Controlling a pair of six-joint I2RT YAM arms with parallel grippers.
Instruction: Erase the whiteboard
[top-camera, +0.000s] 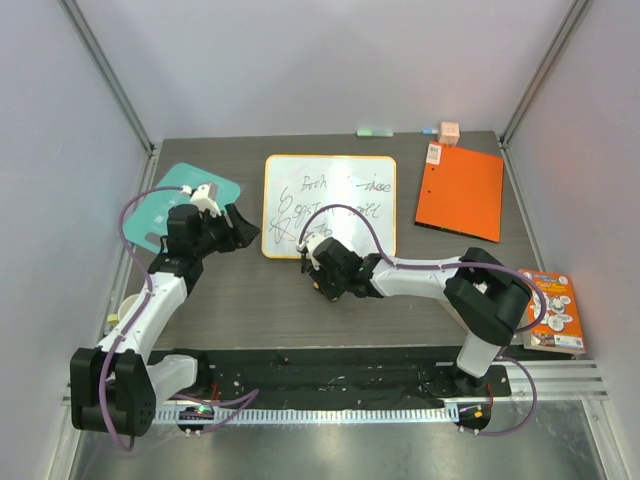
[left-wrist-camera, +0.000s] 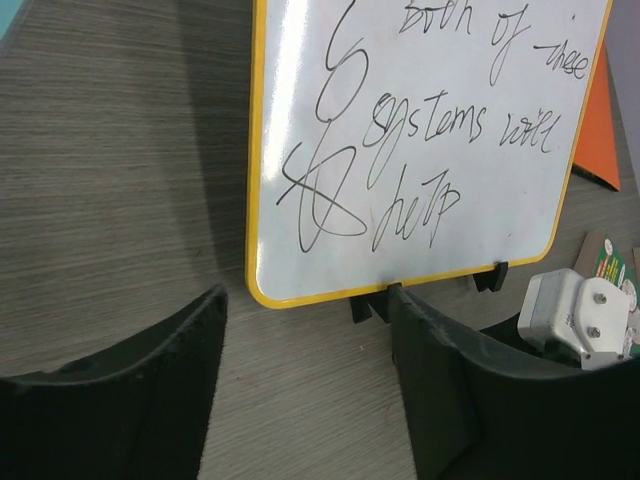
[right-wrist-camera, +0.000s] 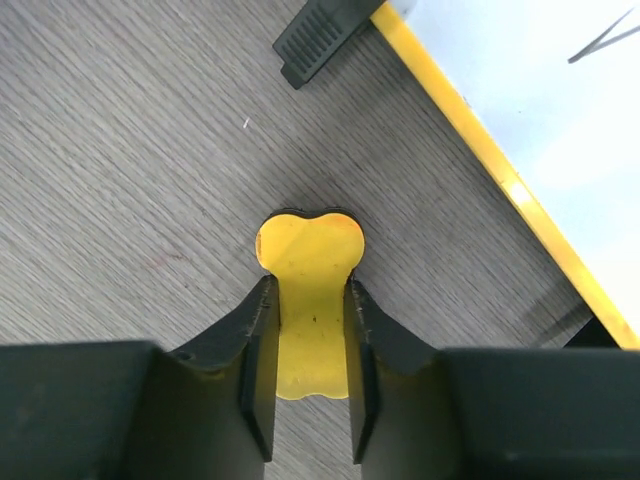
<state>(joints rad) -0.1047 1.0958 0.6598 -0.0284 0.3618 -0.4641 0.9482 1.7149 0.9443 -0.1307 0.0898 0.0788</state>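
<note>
From above, the whiteboard (top-camera: 330, 205) is seen flat at the middle of the table (top-camera: 250, 300), yellow-rimmed, its near edge partly covered by the right gripper (top-camera: 318, 262). In the left wrist view, "both of these systems will help" is read; the left gripper (left-wrist-camera: 305, 320) is spread, empty. In the right wrist view, a yellow piece (right-wrist-camera: 310, 250) is pinched by the right gripper.

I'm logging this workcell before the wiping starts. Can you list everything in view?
whiteboard: one, white, yellow rim, black writing, table centre
folder: one, orange, right of the whiteboard
sheet: one, teal, far left
small block: one, pinkish, far edge by folder
small bar: one, pale green, far edge
booklet: one, multicoloured, right edge
bone-shaped piece: one, yellow, in the right claw
table: one, dark wood grain
left claw: one, black, open, left of the whiteboard
right claw: one, black, shut on the bone-shaped piece
</note>
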